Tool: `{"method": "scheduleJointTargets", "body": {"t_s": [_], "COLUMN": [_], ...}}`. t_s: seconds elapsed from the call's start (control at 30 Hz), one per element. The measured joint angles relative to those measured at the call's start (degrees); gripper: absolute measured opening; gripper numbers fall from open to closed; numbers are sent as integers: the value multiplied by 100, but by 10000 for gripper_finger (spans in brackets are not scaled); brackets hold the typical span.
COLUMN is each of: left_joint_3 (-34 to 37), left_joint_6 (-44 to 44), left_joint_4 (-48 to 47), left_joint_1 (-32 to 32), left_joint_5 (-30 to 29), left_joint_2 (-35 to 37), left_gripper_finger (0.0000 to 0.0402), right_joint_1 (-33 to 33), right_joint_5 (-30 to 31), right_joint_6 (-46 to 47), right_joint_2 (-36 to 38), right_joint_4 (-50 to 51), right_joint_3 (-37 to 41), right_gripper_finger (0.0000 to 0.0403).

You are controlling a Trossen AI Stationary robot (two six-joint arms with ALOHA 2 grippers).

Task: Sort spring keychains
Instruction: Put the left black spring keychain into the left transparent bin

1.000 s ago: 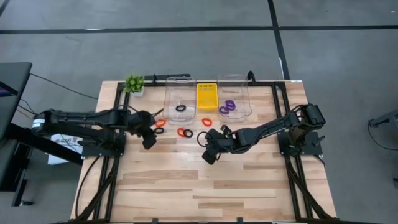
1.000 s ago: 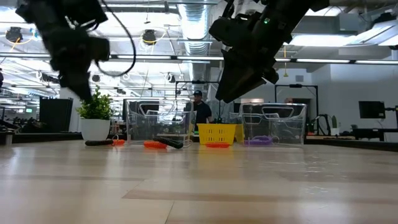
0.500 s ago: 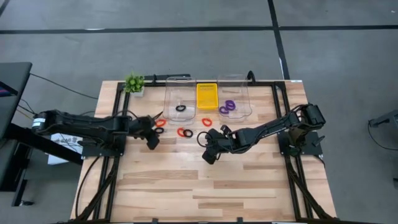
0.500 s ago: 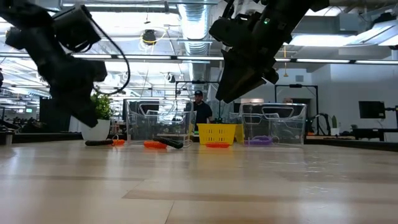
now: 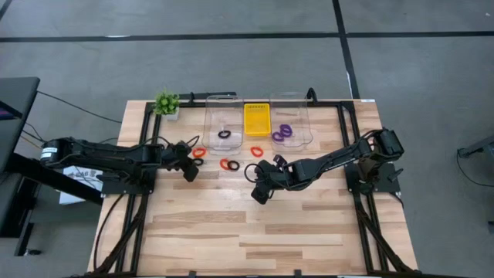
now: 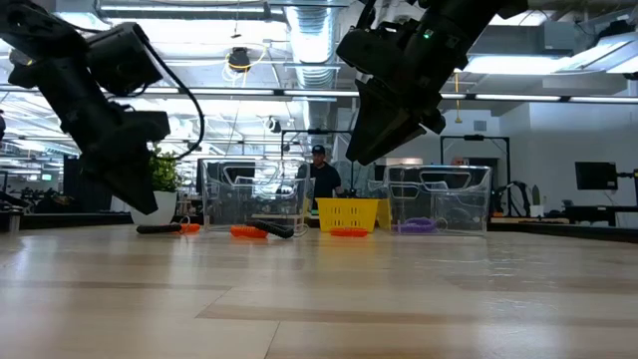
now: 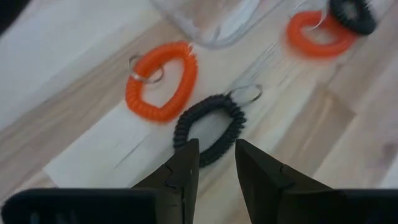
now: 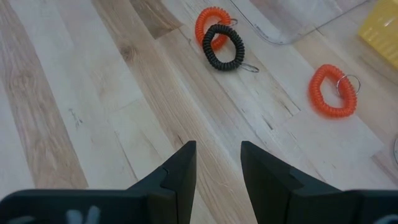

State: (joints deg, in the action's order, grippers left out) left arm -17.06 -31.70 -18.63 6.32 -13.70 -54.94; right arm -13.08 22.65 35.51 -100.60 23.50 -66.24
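Observation:
My left gripper (image 5: 189, 173) (image 7: 216, 155) hangs open just above the table at the left. Its fingertips stand over the near arc of a black spring keychain (image 7: 209, 127), which lies flat beside a red-orange one (image 7: 161, 81). Farther on, another red-orange keychain (image 7: 317, 34) lies under a black one (image 7: 351, 12). My right gripper (image 5: 258, 194) (image 8: 217, 155) hovers open above bare wood at mid-table. Ahead of it lie the overlapped red-orange and black pair (image 8: 217, 37) and a single red-orange keychain (image 8: 333, 90). One black keychain (image 5: 224, 134) lies in the left clear container, purple ones (image 5: 284, 131) in the right.
A yellow tray (image 5: 257, 120) stands between the two clear containers (image 5: 208, 116) (image 5: 305, 116) at the far edge, and a small green plant (image 5: 167, 103) at the far left corner. A black cable loops by my right gripper. The near half of the table is bare wood.
My left gripper has come down toward the table over the black keychain, tipping and rolling a little as it sank; its fingers stay open. My right arm has kept still, and no keychain has moved.

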Motion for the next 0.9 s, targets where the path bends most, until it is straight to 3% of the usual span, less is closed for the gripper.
{"method": "scheduleJointTargets", "body": {"t_s": [0.4, 0.57, 0.9], "left_joint_3": [-29, -31, -18], "left_joint_6": [-78, -77, -314], "left_joint_4": [599, 577, 481], "left_joint_1": [173, 178, -30], "left_joint_5": [-106, -14, 394], "left_joint_2": [-1277, -1349, -1209], "left_gripper_finger": [102, 96, 38], "right_joint_1": [0, -2, -2], "right_joint_5": [-24, -28, -27], "right_joint_6": [2, 4, 2], "right_joint_2": [0, 0, 0], "right_joint_4": [-2, -2, -2], "right_joint_3": [0, 0, 0], "right_gripper_finger": [116, 116, 116]}}
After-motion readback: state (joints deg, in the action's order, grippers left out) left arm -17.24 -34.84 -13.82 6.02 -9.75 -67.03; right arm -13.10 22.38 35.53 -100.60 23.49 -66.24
